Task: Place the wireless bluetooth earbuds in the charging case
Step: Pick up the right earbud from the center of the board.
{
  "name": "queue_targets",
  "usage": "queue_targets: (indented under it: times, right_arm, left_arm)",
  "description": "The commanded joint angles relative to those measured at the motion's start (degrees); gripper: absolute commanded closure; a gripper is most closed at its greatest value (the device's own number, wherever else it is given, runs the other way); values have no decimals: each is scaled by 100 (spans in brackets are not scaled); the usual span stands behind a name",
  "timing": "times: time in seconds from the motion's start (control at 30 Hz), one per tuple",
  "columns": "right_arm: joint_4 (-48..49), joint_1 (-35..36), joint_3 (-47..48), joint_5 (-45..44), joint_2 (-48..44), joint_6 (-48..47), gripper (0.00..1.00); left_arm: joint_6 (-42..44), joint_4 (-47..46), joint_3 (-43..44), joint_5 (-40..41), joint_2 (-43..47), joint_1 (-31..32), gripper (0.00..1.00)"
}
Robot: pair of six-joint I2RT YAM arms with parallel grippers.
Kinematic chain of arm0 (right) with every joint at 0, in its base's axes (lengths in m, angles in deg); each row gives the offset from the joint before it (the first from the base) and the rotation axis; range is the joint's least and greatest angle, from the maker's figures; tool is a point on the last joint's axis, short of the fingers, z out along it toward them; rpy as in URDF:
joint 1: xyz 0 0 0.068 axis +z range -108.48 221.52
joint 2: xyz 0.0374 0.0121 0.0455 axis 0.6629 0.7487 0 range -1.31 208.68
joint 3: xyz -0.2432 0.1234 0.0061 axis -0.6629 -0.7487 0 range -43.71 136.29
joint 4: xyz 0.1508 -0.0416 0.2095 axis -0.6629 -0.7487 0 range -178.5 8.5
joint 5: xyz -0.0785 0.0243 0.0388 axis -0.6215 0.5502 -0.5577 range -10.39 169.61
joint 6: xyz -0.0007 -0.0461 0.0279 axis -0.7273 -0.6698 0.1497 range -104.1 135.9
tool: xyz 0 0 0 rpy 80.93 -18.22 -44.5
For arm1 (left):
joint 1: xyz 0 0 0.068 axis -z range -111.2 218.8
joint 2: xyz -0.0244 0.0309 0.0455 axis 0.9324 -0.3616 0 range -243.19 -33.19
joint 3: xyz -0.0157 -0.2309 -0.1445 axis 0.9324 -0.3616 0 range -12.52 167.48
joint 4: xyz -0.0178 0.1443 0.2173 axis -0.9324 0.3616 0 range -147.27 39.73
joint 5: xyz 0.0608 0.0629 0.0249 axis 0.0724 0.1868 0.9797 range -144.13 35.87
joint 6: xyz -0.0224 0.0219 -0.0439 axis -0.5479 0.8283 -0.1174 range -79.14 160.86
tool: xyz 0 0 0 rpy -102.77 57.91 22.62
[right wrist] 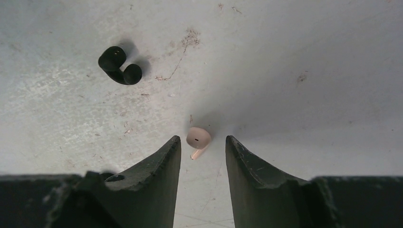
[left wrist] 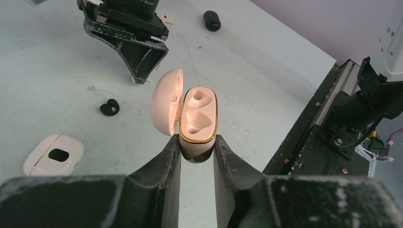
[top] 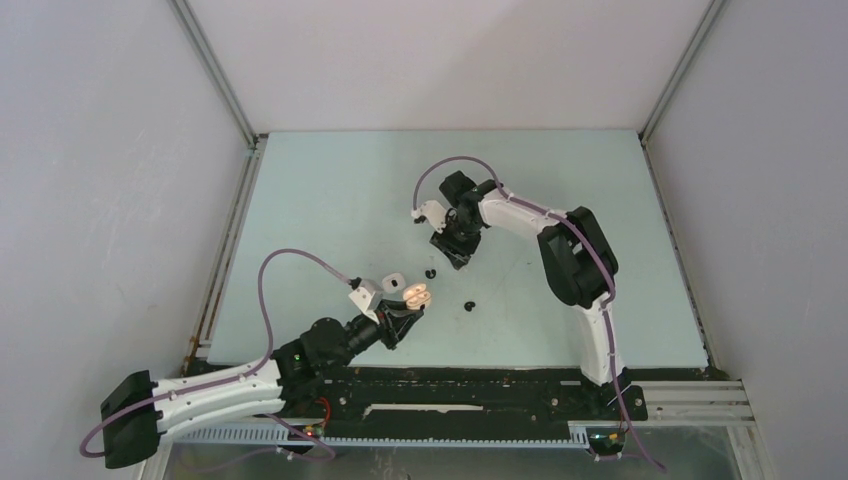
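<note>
Currently, the left gripper [left wrist: 197,144] is clamped on the lower body of the pink charging case [left wrist: 198,118]. The case's lid [left wrist: 166,102] is swung open to the left, exposing two moulded wells.

A second case [left wrist: 53,154], white and closed, lies on the table [top: 330,200] just left of the held one.

A black C-shaped earbud [right wrist: 119,66] lies on the table between the two arms, near the right gripper's fingers. Another black earbud [left wrist: 212,20] sits further right, apart from it.

The right gripper [right wrist: 203,140] points down at the table with its jaws apart. A pink earbud [right wrist: 197,137] with a short stem lies on the surface between the fingertips. I cannot tell if either finger touches it.
</note>
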Motion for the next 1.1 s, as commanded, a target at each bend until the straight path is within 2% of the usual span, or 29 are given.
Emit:
queue_targets:
  times: [0.0, 0.23, 0.43, 0.83, 1.07]
  right_arm:
    - [-136, 89, 322, -134, 143, 53, 57]
    - [-133, 207, 348, -210, 253, 19, 59]
    - [-159, 299, 356, -321, 309, 4, 64]
    - [-201, 308, 284, -423, 338, 18, 65]
    - [-227, 307, 257, -423, 323, 38, 77]
  left_arm:
    - [-77, -313, 255, -71, 25, 41, 96]
    - [-78, -318, 204, -55, 44, 46, 96]
    - [-61, -273, 222, -76, 21, 46, 96]
    - [-74, -238, 204, -100, 59, 46, 96]
    - [-78, -218, 225, -122, 53, 46, 96]
